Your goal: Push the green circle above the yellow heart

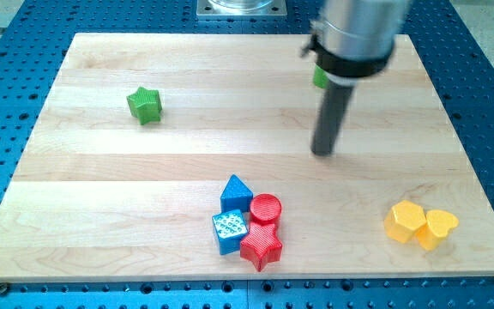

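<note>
Approaching green circle [318, 77], half hidden far behind rod; my tip [323, 152] nearer; no hand fitted; next: circle behind, push toward yellow heart [436, 228].

Illumination bright and even, from overhead. The table [144, 163] shows no glare. Shadows are soft and short beneath the blocks. The rod [333, 116] and its grey housing appear motion-blurred; the blocks are reasonably sharp. Resolution is low.

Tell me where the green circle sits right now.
The green circle is near the view's top right, mostly hidden behind the arm; only a green sliver shows. My tip rests below it, and the yellow heart lies far toward the bottom right.
</note>
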### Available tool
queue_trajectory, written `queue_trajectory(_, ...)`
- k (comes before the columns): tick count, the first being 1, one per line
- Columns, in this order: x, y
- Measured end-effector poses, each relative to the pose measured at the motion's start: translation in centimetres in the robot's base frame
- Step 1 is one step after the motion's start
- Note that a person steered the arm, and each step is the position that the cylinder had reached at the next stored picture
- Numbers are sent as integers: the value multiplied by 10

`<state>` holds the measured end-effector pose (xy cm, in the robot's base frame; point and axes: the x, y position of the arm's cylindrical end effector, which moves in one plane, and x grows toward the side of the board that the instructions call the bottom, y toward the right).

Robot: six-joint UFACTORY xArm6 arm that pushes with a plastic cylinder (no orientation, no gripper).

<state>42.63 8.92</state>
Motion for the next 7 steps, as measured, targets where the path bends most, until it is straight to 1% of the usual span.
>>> queue_trajectory(1, -60, -52)
queue_trajectory(2, -131, -57)
queue_trajectory(3, -155, 19)
queue_trajectory(5, -60, 98)
queue_trajectory(6, -83, 82)
queue_trajectory(7, -52, 111)
